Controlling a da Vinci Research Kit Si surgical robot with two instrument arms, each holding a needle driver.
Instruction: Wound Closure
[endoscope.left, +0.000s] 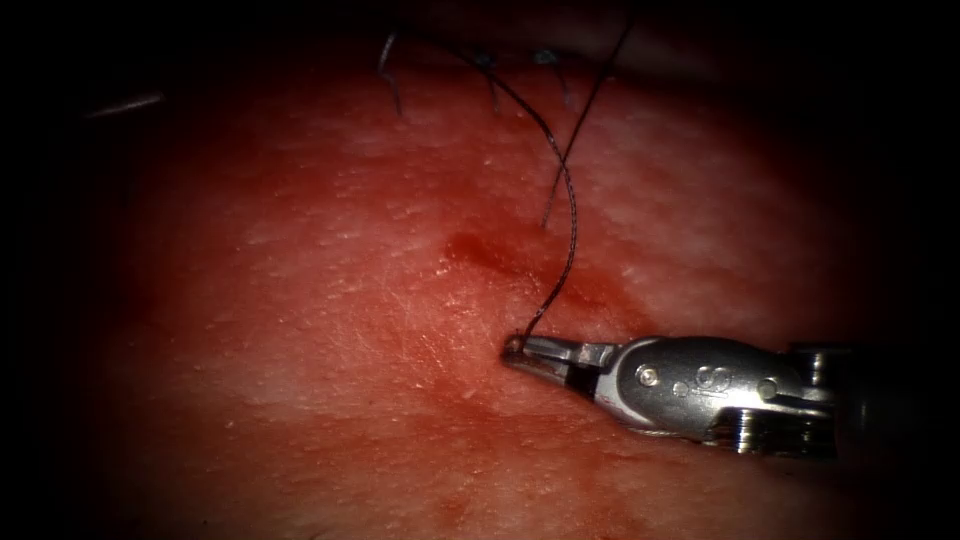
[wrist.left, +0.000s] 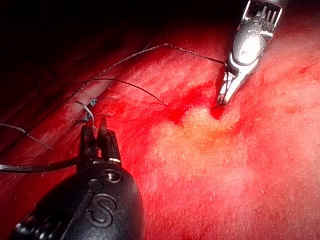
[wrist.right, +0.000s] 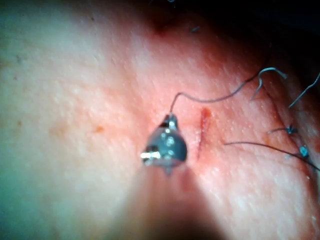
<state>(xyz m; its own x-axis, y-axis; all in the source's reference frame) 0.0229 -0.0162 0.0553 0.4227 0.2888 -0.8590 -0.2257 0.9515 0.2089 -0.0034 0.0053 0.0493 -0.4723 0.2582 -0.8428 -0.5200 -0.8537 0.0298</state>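
Though dim, knots (endoscope.left: 487, 62) beyond thread (endoscope.left: 572, 215).

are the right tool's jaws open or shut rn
Shut. The right tool has its jaws closed on the thread at their tip, low against the tissue; the thread runs up from there toward the stitches.

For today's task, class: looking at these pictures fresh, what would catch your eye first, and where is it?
First the right arm's tool, coming in low from the endoscope view's right, its jaws shut on the end of the dark thread right at the tissue. The thread climbs to the knotted stitches at the top. The left arm's tool hovers by those stitches, holding nothing.
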